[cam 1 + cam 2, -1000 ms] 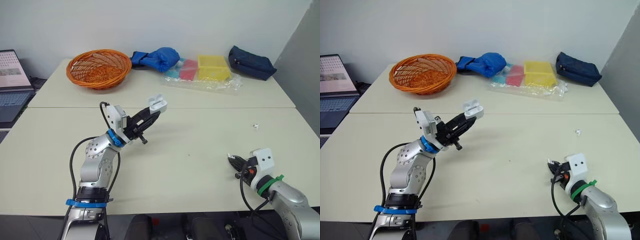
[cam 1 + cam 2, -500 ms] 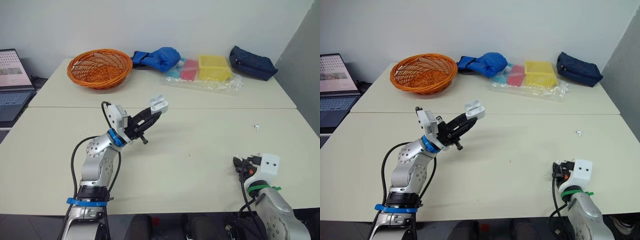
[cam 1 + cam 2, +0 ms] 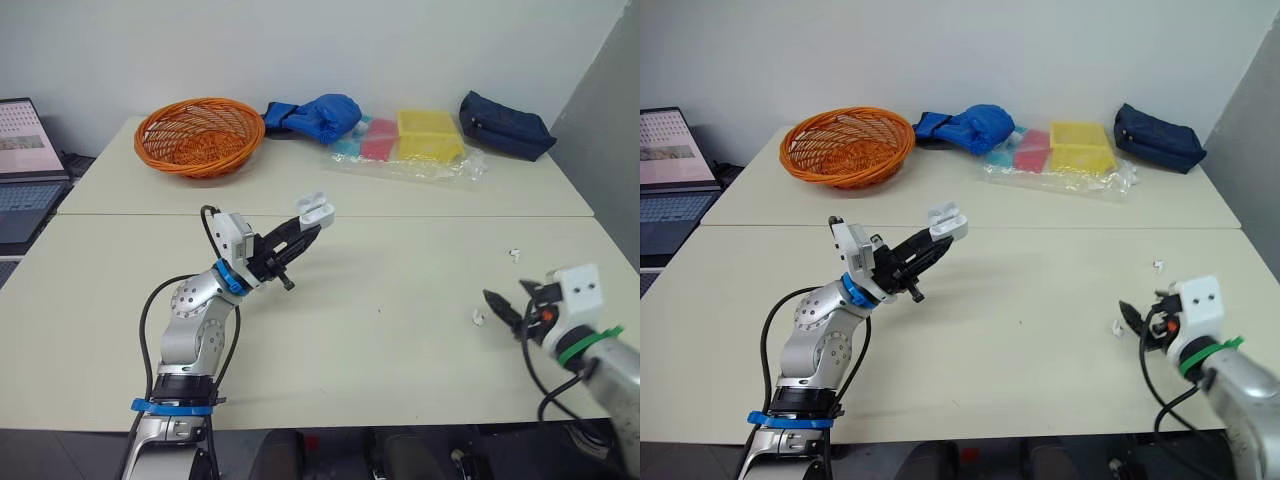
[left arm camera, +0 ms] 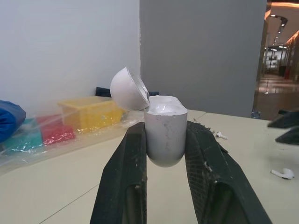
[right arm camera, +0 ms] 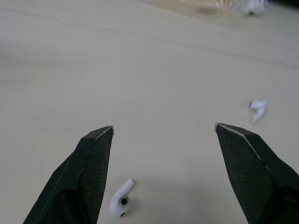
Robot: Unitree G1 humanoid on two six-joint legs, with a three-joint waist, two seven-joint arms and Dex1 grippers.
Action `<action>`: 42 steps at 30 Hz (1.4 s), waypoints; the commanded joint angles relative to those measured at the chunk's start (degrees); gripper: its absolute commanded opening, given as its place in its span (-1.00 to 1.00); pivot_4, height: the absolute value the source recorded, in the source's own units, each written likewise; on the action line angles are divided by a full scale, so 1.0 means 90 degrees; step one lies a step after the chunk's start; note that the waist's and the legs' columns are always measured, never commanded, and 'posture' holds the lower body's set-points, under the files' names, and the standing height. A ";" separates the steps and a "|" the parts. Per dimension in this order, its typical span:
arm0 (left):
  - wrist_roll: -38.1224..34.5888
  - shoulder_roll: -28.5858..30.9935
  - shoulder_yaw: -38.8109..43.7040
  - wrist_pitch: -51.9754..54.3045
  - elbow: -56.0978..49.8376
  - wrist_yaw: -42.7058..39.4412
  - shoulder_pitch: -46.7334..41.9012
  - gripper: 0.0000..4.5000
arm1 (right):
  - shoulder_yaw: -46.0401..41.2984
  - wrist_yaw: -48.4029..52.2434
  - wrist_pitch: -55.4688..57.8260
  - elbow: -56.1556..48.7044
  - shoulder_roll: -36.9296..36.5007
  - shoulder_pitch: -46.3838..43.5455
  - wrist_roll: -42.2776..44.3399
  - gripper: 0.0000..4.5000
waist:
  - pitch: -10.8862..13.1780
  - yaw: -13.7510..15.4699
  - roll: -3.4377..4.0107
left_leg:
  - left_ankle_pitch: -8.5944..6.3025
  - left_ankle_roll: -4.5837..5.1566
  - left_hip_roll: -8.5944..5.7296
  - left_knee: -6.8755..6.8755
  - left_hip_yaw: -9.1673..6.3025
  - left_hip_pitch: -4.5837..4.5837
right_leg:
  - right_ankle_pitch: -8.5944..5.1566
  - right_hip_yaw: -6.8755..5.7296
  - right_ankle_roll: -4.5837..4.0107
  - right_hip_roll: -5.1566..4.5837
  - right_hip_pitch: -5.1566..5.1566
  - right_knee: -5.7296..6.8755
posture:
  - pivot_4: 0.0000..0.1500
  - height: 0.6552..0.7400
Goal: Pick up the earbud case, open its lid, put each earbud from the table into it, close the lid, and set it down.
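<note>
— White plastic earbud case (image 4: pixel 163 128) is off the tabletop (image 3: pixel 400 290), clamped in the left hand (image 3: pixel 305 224), lid flipped open.
— Loading's all left, I'd say: one small white earbud (image 5: pixel 120 199) lies by the right hand (image 5: pixel 163 129), which is spread wide and empty; the second earbud (image 5: pixel 257 106) sits farther off.

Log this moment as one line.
left pincer: holds case, lid open | right pincer: open, beside earbud | second earbud: on table

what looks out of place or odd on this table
Two small white earbuds lie loose on the beige table: the near earbud close by the open right gripper, the far earbud toward the right edge. Nothing spilled or damaged.
</note>
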 commanded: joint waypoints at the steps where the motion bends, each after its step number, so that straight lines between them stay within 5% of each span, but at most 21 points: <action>1: -0.0086 -0.0080 0.0019 -0.0173 -0.0093 -0.0020 -0.0076 -0.66 | 0.0524 0.2305 -0.0737 0.0296 -0.1332 -0.0667 0.0385 0.61 | 0.0002 -0.0011 0.0002 | 0.0000 0.0000 0.0000 0.0003 0.0002 0.0005 | 0.0000 0.0004 0.0000 0.0003 0.0000 0.0005 | 1.00 1.00; 6: -0.0051 -0.0184 -0.0049 -0.0221 -0.0016 -0.0050 -0.0110 -0.66 | 0.2296 0.5488 -0.2834 0.1742 -0.2927 -0.1640 -0.0518 0.61 | 0.0005 0.0021 -0.0004 | 0.0000 0.0000 0.0002 0.0002 -0.0010 0.0004 | -0.0004 -0.0013 -0.0006 0.0004 0.0011 -0.0014 | 1.00 1.00; 10: -0.0041 -0.0226 -0.0074 -0.0238 -0.0033 -0.0020 -0.0140 -0.66 | 0.3517 0.6524 -0.4573 0.3190 -0.2609 -0.2873 -0.1498 0.61 | 0.0009 0.0026 -0.0005 | -0.0001 0.0001 -0.0004 0.0002 0.0001 -0.0007 | 0.0000 -0.0009 0.0001 -0.0007 0.0014 -0.0037 | 1.00 1.00; 21: -0.0025 -0.0187 -0.0057 -0.0205 -0.0484 0.0223 0.0205 -0.66 | 0.6577 0.6761 -0.8535 0.6731 -0.2414 -0.5463 -0.2777 0.61 | 0.0016 0.0012 0.0006 | -0.0001 0.0001 -0.0001 0.0005 0.0008 -0.0003 | 0.0002 0.0000 0.0001 -0.0007 0.0001 -0.0014 | 1.00 1.00; 35: 0.0004 -0.0166 -0.0065 -0.0231 -0.0476 0.0322 0.0169 -0.66 | 0.7559 0.6761 -0.9983 0.9230 -0.1331 -0.6734 -0.3152 0.61 | 0.0016 0.0025 0.0006 | 0.0000 0.0001 0.0000 0.0012 0.0011 0.0007 | 0.0018 0.0011 -0.0031 -0.0014 0.0003 0.0006 | 1.00 1.00; 38: 0.0001 -0.0173 -0.0073 -0.0234 -0.0473 0.0315 0.0153 -0.66 | 0.7647 0.6761 -1.0031 0.9414 -0.1241 -0.6801 -0.3128 0.38 | 0.0016 0.0024 0.0006 | 0.0000 0.0001 0.0000 0.0015 0.0011 0.0013 | 0.0018 0.0009 -0.0031 -0.0013 0.0008 0.0009 | 1.00 1.00; 42: 0.0002 -0.0179 -0.0072 -0.0247 -0.0447 0.0304 0.0136 -0.66 | 0.7721 0.6761 -1.0033 0.9473 -0.1216 -0.6830 -0.3035 -0.22 | 0.0016 0.0008 0.0006 | 0.0000 0.0001 0.0003 0.0016 0.0010 0.0052 | 0.0016 0.0010 -0.0028 -0.0013 0.0045 0.0010 | 1.00 1.00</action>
